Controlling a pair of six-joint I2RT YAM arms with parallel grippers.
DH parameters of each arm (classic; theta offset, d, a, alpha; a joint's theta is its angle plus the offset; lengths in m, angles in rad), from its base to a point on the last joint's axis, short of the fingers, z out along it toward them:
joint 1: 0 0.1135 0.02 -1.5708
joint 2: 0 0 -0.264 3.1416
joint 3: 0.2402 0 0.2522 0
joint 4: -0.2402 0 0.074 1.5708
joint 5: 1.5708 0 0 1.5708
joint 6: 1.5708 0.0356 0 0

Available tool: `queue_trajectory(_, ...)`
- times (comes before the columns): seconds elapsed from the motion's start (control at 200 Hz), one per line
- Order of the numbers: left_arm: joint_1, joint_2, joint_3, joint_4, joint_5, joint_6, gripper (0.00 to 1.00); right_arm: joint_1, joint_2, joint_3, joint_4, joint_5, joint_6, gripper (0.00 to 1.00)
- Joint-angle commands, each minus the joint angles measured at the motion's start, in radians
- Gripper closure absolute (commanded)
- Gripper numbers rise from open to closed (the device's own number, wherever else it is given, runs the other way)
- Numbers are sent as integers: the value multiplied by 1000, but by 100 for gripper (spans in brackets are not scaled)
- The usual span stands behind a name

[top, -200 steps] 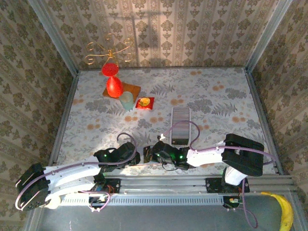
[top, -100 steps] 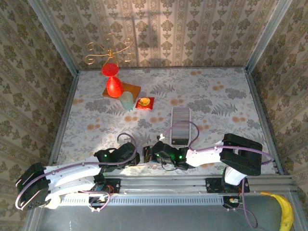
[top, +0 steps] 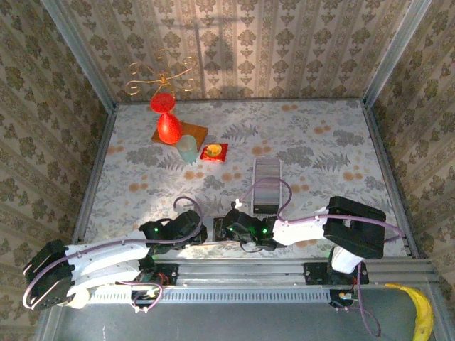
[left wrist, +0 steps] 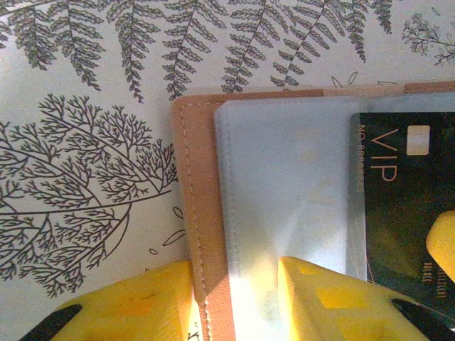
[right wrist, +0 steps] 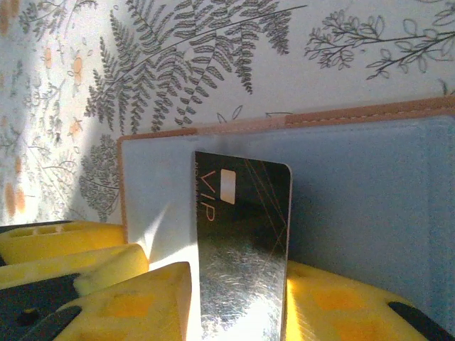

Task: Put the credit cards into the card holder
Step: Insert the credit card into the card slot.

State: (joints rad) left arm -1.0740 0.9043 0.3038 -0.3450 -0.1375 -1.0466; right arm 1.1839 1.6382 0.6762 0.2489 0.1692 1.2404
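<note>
The card holder [left wrist: 202, 213] is tan with a pale blue lining [right wrist: 370, 192] and lies open on the fern-print table. A dark credit card marked VIP [right wrist: 242, 241] stands against the lining between my right gripper's [right wrist: 237, 277] yellow fingers. A thin bright gap shows beside its left edge, so these jaws are open. My left gripper [left wrist: 233, 277] is open too. One of its fingers [left wrist: 142, 305] is just off the holder's stitched edge and the other is on the lining. The same card [left wrist: 402, 206] shows at the right of the left wrist view. Both grippers meet at the table's near edge [top: 215, 231].
A long clear ribbed tray [top: 268, 186] lies just beyond the grippers. At the far left stand a red vase [top: 167, 126], a pale cup [top: 187, 149], a small red tile [top: 214, 152] and a gold wire ornament [top: 162, 74]. A banana [top: 421, 312] lies off the table at the right.
The right arm has edged slightly left, closer to the left gripper. The left arm has stayed where it was.
</note>
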Motion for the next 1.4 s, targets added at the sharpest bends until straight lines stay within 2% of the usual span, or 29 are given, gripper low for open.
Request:
queue_trajectory(0.0,-12,7,-3,3,7,-10,64,2,-4,43,-91,46,-40,65)
queue_trajectory(0.17,-13,6,-4,4,7,-12,65,2,22,71,-104,30,-61,72)
queue_trajectory(0.425,-16,8,-8,6,6,-16,66,2,61,116,-102,-4,-85,73)
queue_trajectory(0.52,-16,7,-8,6,6,-15,66,2,51,120,-137,16,-94,72)
queue_trajectory(0.595,-17,5,-8,5,6,-15,66,2,31,113,-167,41,-96,66)
queue_trajectory(0.74,-17,7,-11,8,6,-16,66,1,14,115,-224,62,-110,63)
queue_trajectory(1.135,-18,6,-9,6,7,-17,67,4,90,179,-192,-5,-125,70)
queue_trajectory(1.29,-19,6,-11,7,4,-18,67,5,96,194,-200,-7,-133,69)
queue_trajectory(1.395,-18,6,-11,6,6,-16,67,4,63,184,-249,31,-144,64)
